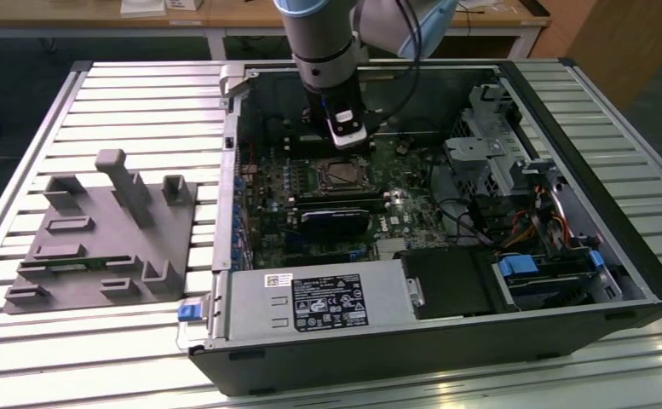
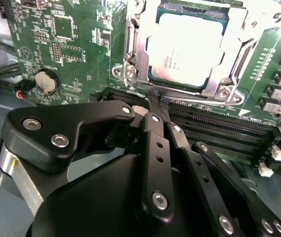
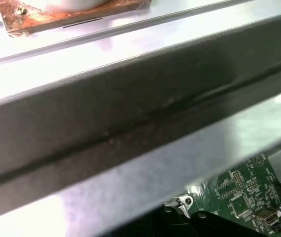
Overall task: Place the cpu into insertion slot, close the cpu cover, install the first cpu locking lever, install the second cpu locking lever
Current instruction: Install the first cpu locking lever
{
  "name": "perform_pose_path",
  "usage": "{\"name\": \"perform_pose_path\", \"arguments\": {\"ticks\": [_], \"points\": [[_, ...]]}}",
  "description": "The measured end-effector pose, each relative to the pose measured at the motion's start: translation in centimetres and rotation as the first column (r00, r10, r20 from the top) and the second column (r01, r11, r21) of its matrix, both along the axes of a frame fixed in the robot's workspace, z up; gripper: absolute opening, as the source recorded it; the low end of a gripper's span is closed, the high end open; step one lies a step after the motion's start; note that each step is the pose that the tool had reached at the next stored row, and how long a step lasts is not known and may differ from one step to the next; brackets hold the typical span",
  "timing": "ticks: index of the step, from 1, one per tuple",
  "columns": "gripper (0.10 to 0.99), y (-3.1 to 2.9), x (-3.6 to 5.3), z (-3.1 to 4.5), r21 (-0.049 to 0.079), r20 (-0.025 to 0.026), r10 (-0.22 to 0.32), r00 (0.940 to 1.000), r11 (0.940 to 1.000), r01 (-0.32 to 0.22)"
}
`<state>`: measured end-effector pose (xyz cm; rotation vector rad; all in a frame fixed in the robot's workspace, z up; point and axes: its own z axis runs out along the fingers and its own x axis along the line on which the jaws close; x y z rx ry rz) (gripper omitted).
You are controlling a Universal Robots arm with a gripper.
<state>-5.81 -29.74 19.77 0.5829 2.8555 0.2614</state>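
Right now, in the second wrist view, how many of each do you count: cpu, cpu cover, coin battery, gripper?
cpu: 1
cpu cover: 1
coin battery: 1
gripper: 1
Total: 4

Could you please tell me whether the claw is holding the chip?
No, the chip lies flat under the metal frame, with the claw beside that frame's edge.
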Motion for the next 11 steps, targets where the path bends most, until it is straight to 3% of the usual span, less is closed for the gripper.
{"name": "perform_pose_path", "arguments": {"ticks": [4, 11], "points": [[0.106, 0.0, 0.0, 0.57, 0.0, 0.0001, 0.0, 1.0, 1.0, 0.0], [0.106, 0.17, -0.02, 0.59, 0.0, 0.0008, -0.001, 1.0, 1.0, 0.001]]}}
